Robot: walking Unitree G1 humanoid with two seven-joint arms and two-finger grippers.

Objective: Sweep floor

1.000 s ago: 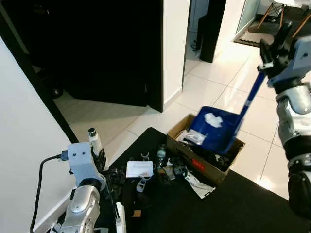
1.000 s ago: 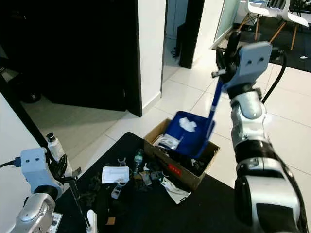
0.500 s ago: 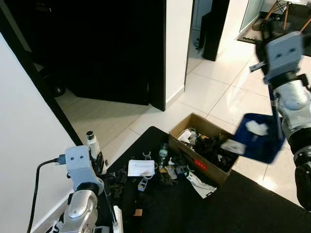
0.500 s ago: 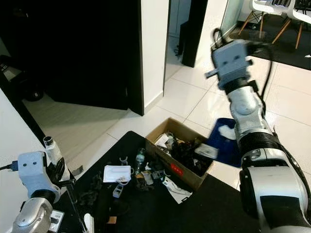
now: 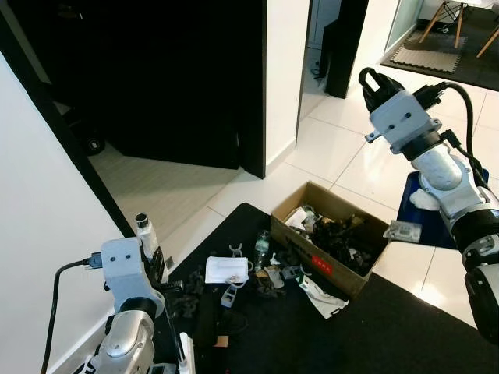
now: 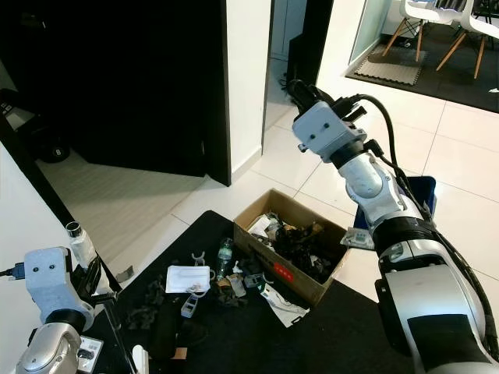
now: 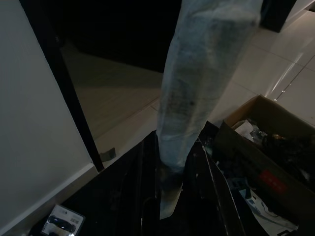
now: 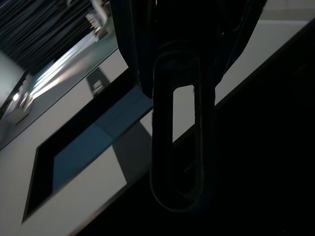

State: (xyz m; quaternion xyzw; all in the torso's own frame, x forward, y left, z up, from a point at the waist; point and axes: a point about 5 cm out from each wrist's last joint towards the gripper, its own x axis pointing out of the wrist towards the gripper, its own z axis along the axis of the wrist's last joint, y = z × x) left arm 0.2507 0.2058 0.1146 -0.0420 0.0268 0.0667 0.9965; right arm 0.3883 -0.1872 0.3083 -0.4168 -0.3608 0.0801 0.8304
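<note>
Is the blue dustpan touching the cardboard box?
Apart. In the left eye view the blue dustpan sits behind the right arm, with a strip of white floor between it and the cardboard box.

Pretty glossy white tile floor (image 5: pixel 351 148) here, catching light toward the upper right; a pitch-dark doorway (image 5: pixel 156 78) takes up the upper left. White wall (image 5: pixel 35 226) down the left edge; black mat (image 5: pixel 390 327) across the bottom; chair legs (image 6: pixel 413 23) on a dark rug (image 6: pixel 437 74) top right.

Both arms at work
Right gripper (image 8: pixel 177 64) is clamping a handle, arm reaching up and forward; left gripper (image 7: pixel 172 162) is gripping a pale pole low.
</note>
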